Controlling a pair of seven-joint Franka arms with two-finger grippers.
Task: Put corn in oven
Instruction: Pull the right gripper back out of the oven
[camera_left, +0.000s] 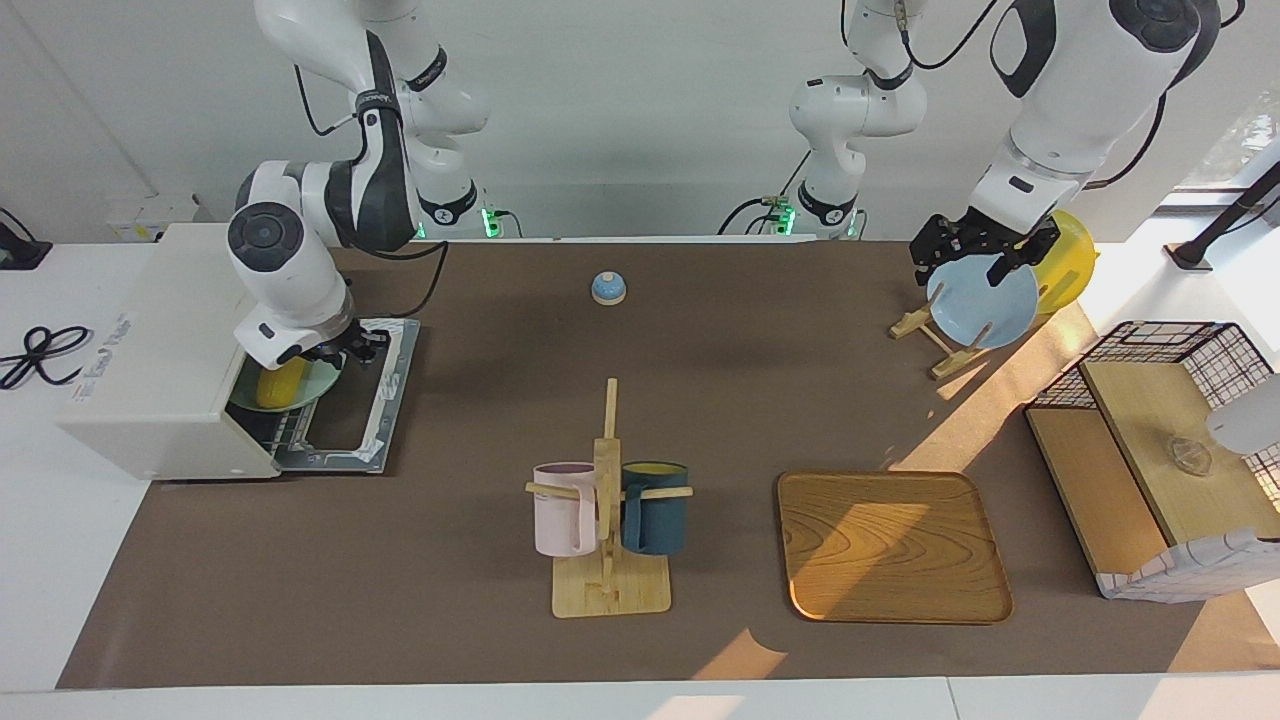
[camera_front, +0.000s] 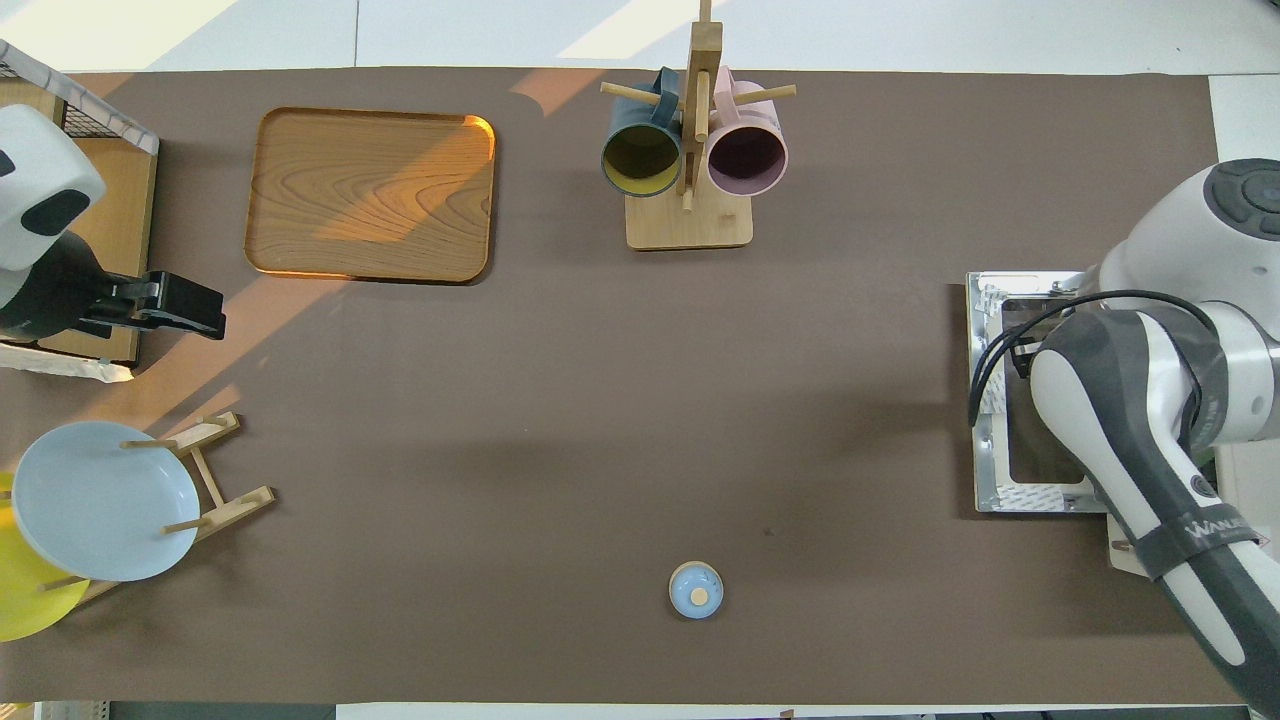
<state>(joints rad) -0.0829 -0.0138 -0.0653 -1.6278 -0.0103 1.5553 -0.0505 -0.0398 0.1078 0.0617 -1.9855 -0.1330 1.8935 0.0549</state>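
The yellow corn (camera_left: 279, 383) lies on a pale green plate (camera_left: 314, 384) on the wire rack in the mouth of the off-white oven (camera_left: 160, 340). The oven's door (camera_left: 357, 415) is dropped flat onto the table. My right gripper (camera_left: 346, 350) hangs just over the plate's edge, above the inner end of the door, and is apart from the corn. In the overhead view the right arm hides the corn and only the oven door (camera_front: 992, 400) shows. My left gripper (camera_left: 975, 258) waits open and empty over the table between the tray and the plate rack at the left arm's end.
A mug stand (camera_left: 608, 520) with a pink and a dark blue mug stands mid-table. A wooden tray (camera_left: 893, 545) lies beside it. A small blue bell (camera_left: 608, 288) sits near the robots. A blue plate (camera_left: 982, 305) and a yellow plate (camera_left: 1070, 258) lean in a rack. A wire basket (camera_left: 1160, 440) is at the table's end.
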